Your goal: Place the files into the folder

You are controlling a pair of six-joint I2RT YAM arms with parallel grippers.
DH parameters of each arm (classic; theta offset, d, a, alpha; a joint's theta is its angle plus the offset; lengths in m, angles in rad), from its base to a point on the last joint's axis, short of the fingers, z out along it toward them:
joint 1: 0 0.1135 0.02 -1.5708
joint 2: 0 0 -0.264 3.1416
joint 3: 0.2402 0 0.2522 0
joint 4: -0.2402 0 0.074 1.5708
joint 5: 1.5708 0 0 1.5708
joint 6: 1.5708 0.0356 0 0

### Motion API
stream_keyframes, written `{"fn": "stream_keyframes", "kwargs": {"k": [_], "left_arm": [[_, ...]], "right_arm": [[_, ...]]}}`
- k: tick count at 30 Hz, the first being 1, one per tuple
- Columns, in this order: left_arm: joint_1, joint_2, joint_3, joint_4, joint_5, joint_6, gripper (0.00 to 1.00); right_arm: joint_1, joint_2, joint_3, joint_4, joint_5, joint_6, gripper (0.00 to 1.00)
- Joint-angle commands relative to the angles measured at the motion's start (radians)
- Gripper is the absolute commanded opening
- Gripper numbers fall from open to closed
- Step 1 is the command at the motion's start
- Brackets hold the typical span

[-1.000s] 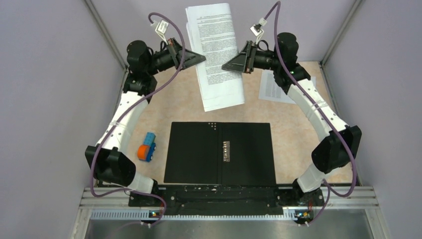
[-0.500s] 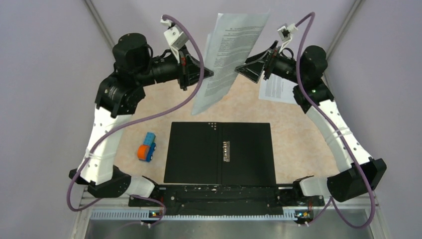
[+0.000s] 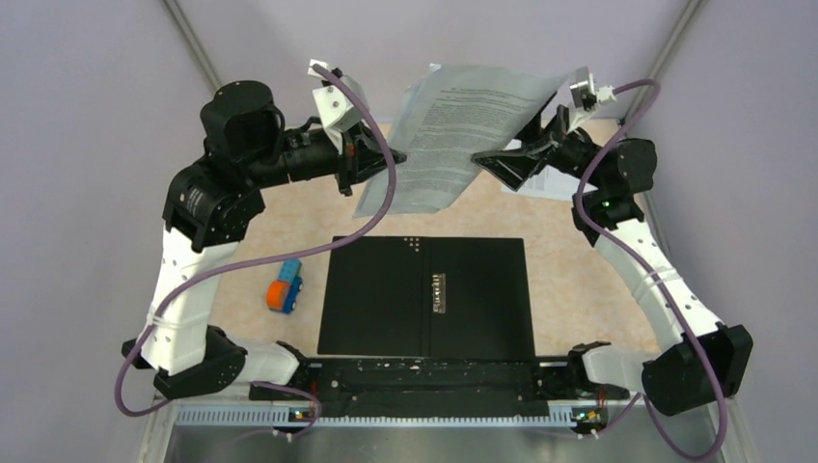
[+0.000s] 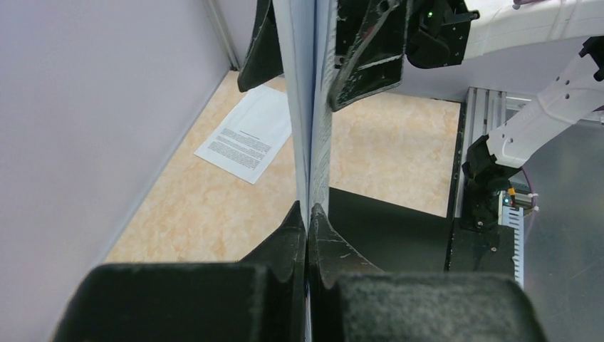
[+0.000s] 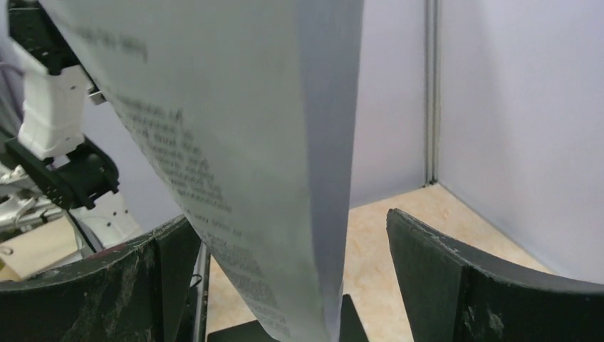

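A bundle of files (image 3: 463, 121), white sheets with black print, hangs tilted in the air above the far half of the table. My left gripper (image 3: 395, 155) is shut on its left edge; in the left wrist view the files (image 4: 313, 107) run edge-on out of the closed left gripper (image 4: 308, 211). My right gripper (image 3: 479, 157) is open, one finger on each side of the sheets (image 5: 242, 142) and apart from them. The folder (image 3: 424, 294) lies open and flat on the table, black inside up, metal clip on its spine. One more printed sheet (image 3: 540, 183) lies on the table under the right arm.
A small blue-and-orange block (image 3: 285, 286) sits left of the folder. Grey walls close in the table on the left, right and back. The arm bases and a black rail (image 3: 424, 371) run along the near edge.
Both arms rose, and the files swung up into a steeper tilt. The right gripper was partly open and now stands wide open.
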Motion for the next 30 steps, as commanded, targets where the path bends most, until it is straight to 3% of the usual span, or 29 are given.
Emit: {"fn": "stream_keyframes", "kwargs": {"k": [1,7,11,16,25,27,30], "left_arm": [[-0.004,-0.052,0.027,0.058,-0.001,0.035,0.0],[-0.003,-0.061,0.028,0.103,-0.026,-0.005,0.0],[0.006,-0.056,0.021,0.161,-0.046,-0.065,0.0],[0.045,-0.03,0.017,0.209,0.003,-0.149,0.0],[0.103,-0.058,-0.16,0.348,0.046,-0.259,0.0],[0.104,-0.073,-0.225,0.387,0.052,-0.266,0.0],[0.104,-0.124,-0.383,0.499,0.015,-0.269,0.0]], "right_arm": [[-0.007,-0.008,0.009,0.318,-0.103,0.125,0.99],[-0.006,0.046,0.035,0.595,-0.155,0.334,0.99],[-0.004,0.062,0.048,0.662,-0.155,0.401,0.96],[0.009,0.057,0.044,0.654,-0.145,0.404,0.76],[0.018,-0.02,0.02,0.265,-0.039,0.194,0.26],[0.022,-0.049,0.027,0.095,0.011,0.102,0.16],[0.059,-0.097,0.069,-0.281,0.195,-0.17,0.02]]}}
